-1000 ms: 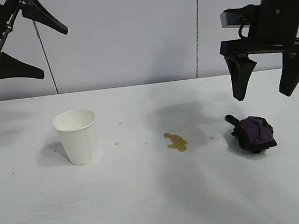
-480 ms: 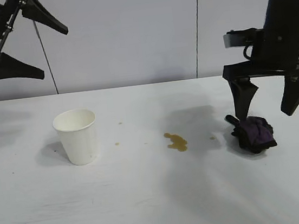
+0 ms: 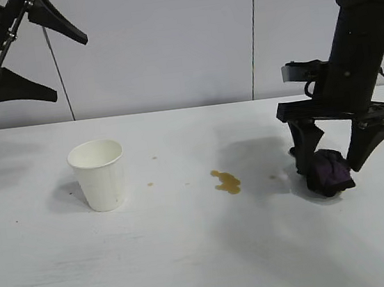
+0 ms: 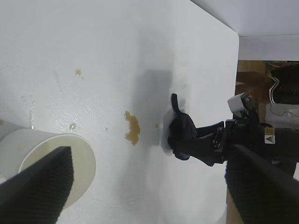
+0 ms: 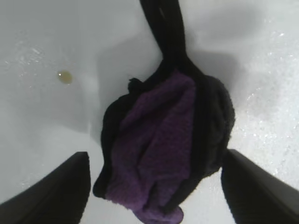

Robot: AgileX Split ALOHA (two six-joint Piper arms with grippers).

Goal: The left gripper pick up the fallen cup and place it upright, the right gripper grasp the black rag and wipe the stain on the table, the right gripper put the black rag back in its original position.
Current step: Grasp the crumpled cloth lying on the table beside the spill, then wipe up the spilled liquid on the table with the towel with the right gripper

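- Now the cup (image 3: 99,174) stands upright on the table (image 3: 192,255), at the left side in ext. view, mouth up. Inside looks empty: only pale inner wall shows in left wrist view (image 4: 51,158).
- Stain (image 3: 226,181) is a yellowish-brown blotch near table centre, between cup and rag, apart from both. A few tiny droplets lie around it, e.g. one between cup and stain.
- Rag (image 3: 330,172) is a bunched black lump w/ purple folds, lying on the table at the right. In right wrist view (image 5: 168,149) a thin black tail of cloth goes out from the lump.
- Right gripper (image 3: 333,160) points straight down over the rag, fingers low, one on each side of the lump, tips at about table level. Jaws are partly open around the rag; I cannot tell if the fingers (image 5: 51,186) already press the cloth.
- Left gripper (image 3: 38,61) hangs high at upper left, well above and behind the cup, jaws wide open, nothing in them.
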